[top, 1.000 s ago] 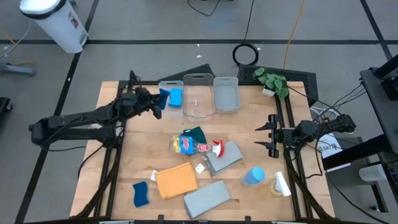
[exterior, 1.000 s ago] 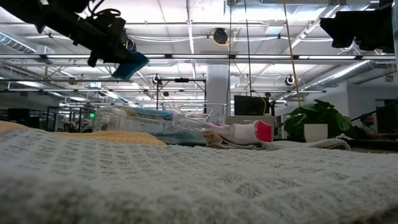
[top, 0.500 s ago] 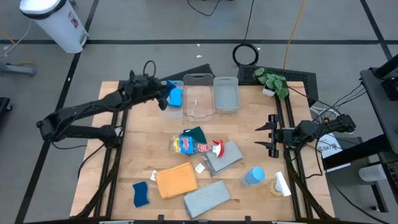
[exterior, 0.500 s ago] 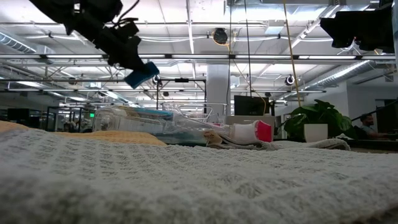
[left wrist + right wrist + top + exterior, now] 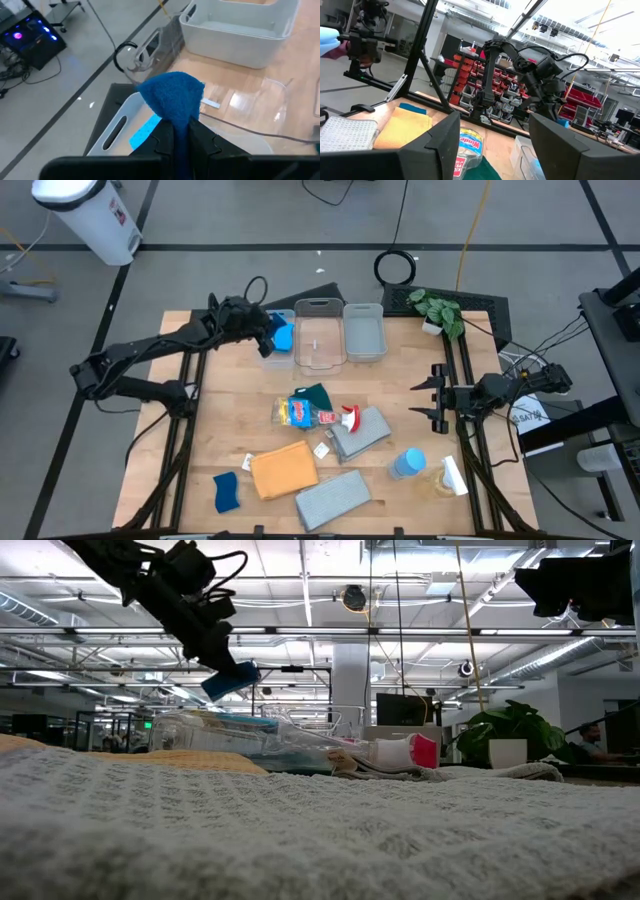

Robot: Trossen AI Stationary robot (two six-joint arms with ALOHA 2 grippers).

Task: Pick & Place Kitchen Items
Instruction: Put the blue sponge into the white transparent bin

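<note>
Overhead, left fingers (image 5: 181, 142) pinching one blue sponge (image 5: 172, 95), right fingers (image 5: 492, 137) spread, three bins (image 5: 320, 335), two grey cloths (image 5: 333, 498).

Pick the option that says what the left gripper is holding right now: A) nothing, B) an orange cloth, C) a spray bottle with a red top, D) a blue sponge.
D: the left gripper is shut on a blue sponge, held above the leftmost clear bin at the table's far side, where another blue sponge already lies.

Blue sponge (image 5: 172, 97) pinched aloft over leftmost bin; cloths, bottles scattered below.
</note>
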